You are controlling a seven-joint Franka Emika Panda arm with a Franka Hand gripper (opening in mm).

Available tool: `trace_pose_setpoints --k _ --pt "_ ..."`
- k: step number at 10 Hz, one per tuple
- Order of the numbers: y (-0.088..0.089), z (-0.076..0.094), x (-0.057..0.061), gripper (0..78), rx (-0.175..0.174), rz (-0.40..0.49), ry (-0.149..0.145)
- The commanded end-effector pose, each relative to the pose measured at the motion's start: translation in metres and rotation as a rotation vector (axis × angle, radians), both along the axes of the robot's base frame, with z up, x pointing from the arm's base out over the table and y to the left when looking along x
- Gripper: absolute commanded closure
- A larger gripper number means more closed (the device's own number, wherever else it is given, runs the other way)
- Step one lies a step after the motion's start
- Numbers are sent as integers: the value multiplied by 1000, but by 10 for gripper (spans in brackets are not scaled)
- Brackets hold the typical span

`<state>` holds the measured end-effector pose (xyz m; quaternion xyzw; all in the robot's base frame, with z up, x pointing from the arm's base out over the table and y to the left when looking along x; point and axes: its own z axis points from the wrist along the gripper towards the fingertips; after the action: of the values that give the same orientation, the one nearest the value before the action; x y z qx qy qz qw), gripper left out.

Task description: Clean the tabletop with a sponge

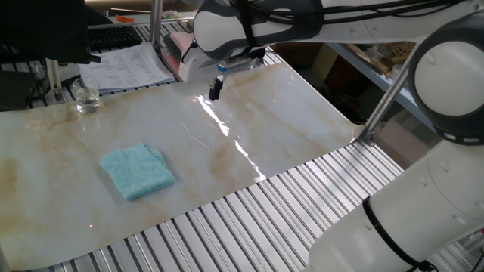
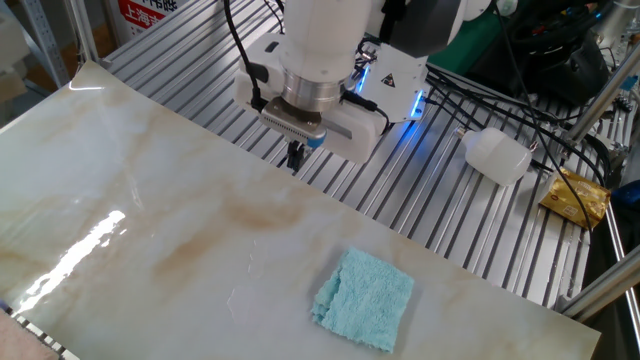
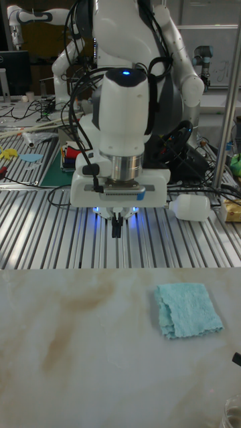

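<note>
Ribbed grey slats (image 2: 420, 200) border the cream marble-look bench (image 1: 249, 113). Sponge (image 1: 137, 171), light blue, lies flat at lower left of one fixed view, untouched. Hand (image 1: 215, 88) hangs above the bench's far edge, well apart from the sponge, fingers together, empty. Glass (image 1: 87, 99) upper left.

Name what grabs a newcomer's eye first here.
The fluffy light-blue square sponge cloth lying alone on the glossy cream marble-look tabletop. Then the big white robot arm's claw, fingers together, hanging over the tabletop's far edge near the ribbed grey metal slats.
</note>
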<state>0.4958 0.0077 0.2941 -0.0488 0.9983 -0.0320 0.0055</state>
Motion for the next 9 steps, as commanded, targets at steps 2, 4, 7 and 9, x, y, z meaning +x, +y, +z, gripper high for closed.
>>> trace_pose_setpoints --k 2,4,7,9 --pt "0 -1 1 776 2 0 -5" --pt "1 -2 1 776 4 1 -6" --pt "2 -5 -1 776 8 -5 -12" --pt "3 -5 -2 776 8 -10 -13"
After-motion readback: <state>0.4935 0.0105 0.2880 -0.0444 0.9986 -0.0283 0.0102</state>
